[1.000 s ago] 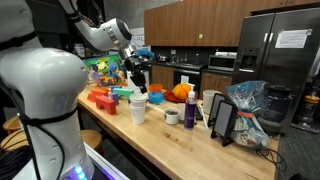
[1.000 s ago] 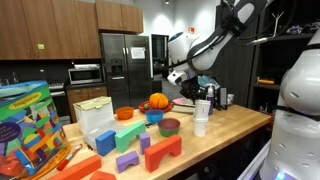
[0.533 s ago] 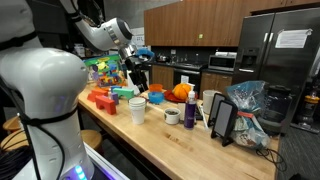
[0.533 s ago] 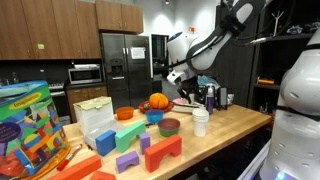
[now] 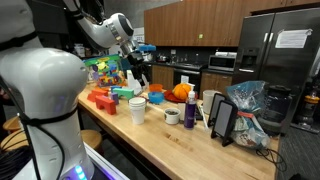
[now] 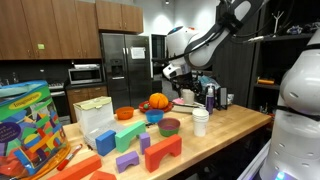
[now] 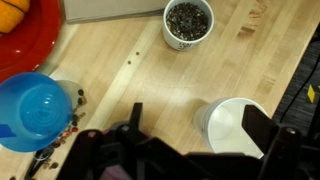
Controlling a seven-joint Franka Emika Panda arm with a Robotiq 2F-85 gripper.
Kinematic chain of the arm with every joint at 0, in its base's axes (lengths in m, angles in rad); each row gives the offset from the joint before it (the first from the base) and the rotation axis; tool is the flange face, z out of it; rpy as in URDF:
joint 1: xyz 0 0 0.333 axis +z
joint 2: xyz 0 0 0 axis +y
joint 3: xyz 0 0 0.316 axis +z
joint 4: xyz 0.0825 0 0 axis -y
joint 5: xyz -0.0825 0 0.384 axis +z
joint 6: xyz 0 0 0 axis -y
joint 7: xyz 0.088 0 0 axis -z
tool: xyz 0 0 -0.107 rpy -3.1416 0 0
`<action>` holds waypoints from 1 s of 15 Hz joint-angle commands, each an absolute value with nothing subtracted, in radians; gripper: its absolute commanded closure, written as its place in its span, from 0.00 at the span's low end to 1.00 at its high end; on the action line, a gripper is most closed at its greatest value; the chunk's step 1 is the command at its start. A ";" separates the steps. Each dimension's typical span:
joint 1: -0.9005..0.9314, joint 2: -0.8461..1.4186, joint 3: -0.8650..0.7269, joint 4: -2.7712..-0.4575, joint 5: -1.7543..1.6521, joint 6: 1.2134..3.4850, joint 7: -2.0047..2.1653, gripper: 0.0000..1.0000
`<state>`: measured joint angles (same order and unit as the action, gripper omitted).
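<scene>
Gripper [image 5: 141, 76] hangs over the wooden table [image 5: 190, 140], jaws spread wide w/ nothing in them. The white cup [image 5: 137, 108] stands upright right under it, not touching, at the near edge of the table.

The wrist view looks straight into the containers. The white cup [image 7: 238, 125] is plain white inside and looks empty, and sits just beside one finger [image 7: 262, 125]. Further off there's a small white mug [image 7: 187, 20] full of dark bits, can't tell what. The blue bowl [image 7: 35, 108] on the left shows a bare blue bottom. Far left is a red plate [image 7: 30, 45] carrying an orange pumpkin [image 7: 12, 12].

An exterior view adds what the wrist cam misses: a dark bottle [image 5: 188, 110] by the mug, a tablet on a stand [image 5: 222, 120] and a plastic bag [image 5: 245, 108] to the right. In an exterior view there's also a small darkish bowl [image 6: 169, 126], an orange bowl [image 6: 125, 113], coloured blocks [image 6: 160, 150] and a toy box [image 6: 30, 125]. Can't see into those bowls from there.
</scene>
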<state>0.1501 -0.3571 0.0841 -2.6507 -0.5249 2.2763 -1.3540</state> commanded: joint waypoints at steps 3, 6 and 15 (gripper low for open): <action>0.124 -0.334 0.042 -2.630 -0.506 2.462 -1.301 0.00; 0.109 -0.303 0.011 -2.632 -0.474 2.586 -1.299 0.00; 0.150 -0.171 -0.066 -2.625 -0.164 2.791 -1.483 0.00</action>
<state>0.1256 -0.2124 -0.0399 -2.6421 -0.2561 2.7471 -1.4102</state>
